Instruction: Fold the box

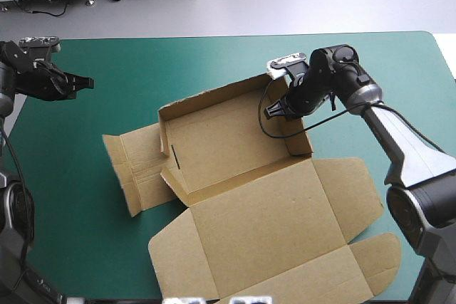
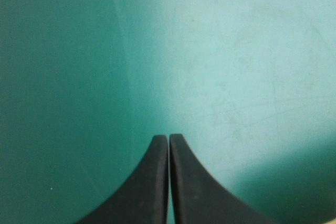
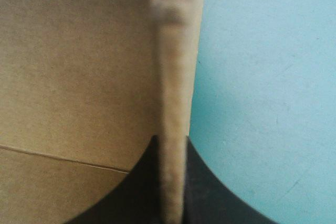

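Nearest the camera, the lid point(image 1: 274, 222) of the box point(image 1: 235, 169) lies flat on the teal-green cover point(image 1: 85, 197), reaching almost to the table's near edge, with a rounded flap point(image 1: 376, 254) spread out at its right end. Beyond the lid stands the tray point(image 1: 228, 144), joined to it along a low front wall, with its back and right walls raised. The tray's floor shows only plain brown board, with a thin dark slit point(image 1: 173, 156) near its left edge. On the tray's left, a side flap point(image 1: 135, 165) lies flat on the cover.

The right gripper point(image 1: 278, 110) is at the tray's right wall point(image 1: 303, 144), toward the far corner. In its wrist view point(image 3: 170, 140) the black fingers are clamped on that wall's top edge point(image 3: 173, 77), one inside over the brown floor, the other outside over the cover point(image 3: 262, 77).

Farthest off, near the table's left edge and well apart from the box, the left gripper point(image 1: 84, 83) hangs over bare cover. Its wrist view point(image 2: 168, 137) shows its fingers pressed together in one point, holding nothing.
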